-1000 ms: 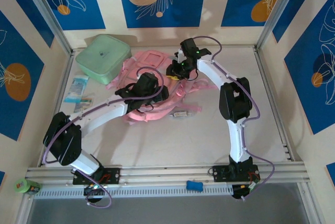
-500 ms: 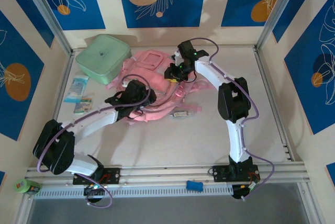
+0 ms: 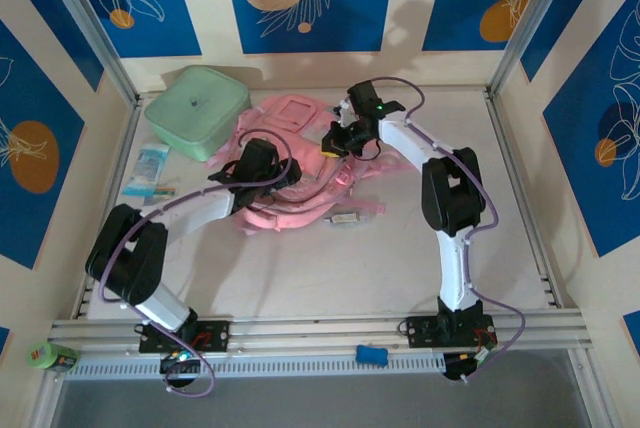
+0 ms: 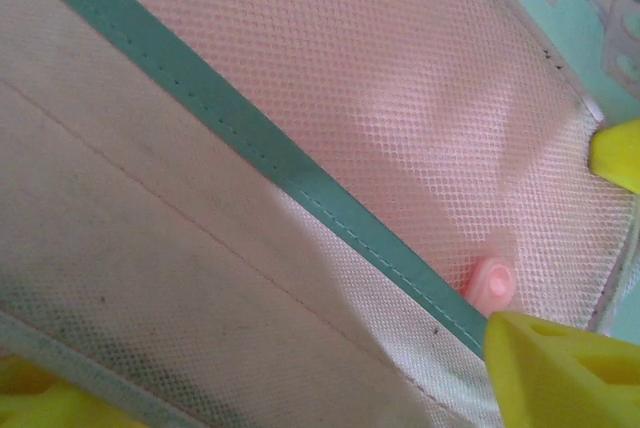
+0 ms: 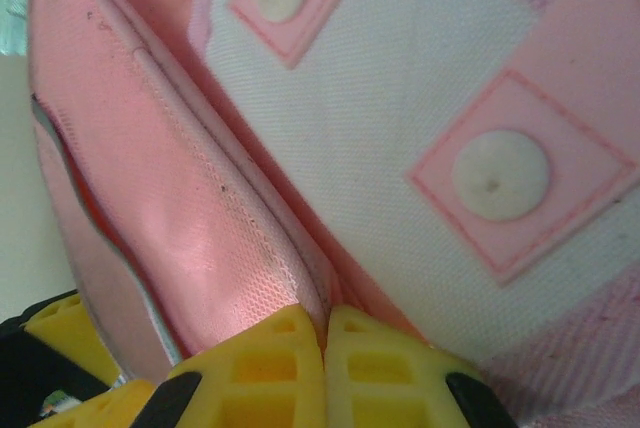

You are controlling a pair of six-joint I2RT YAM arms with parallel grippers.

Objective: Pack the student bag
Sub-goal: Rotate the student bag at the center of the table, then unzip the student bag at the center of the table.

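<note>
At the bottom edge of the overhead view sit one green roll [image 3: 50, 355] and one blue clip [image 3: 372, 354]. Two packets [image 3: 150, 172] lie at mid-left. One student bag [image 3: 305, 210] lies crumpled at the frame's centre, and one mint case [image 3: 197, 108] sits at upper left. The left gripper [image 3: 262, 160] rests over the bag, fingers spread and clamping nothing. The left wrist view adds pink mesh, a teal strip [image 4: 250, 138] and a pink stud [image 4: 490, 283]. The right gripper [image 5: 325, 348] is closed, pinching a pink fold beside two white dots [image 5: 500, 176].
</note>
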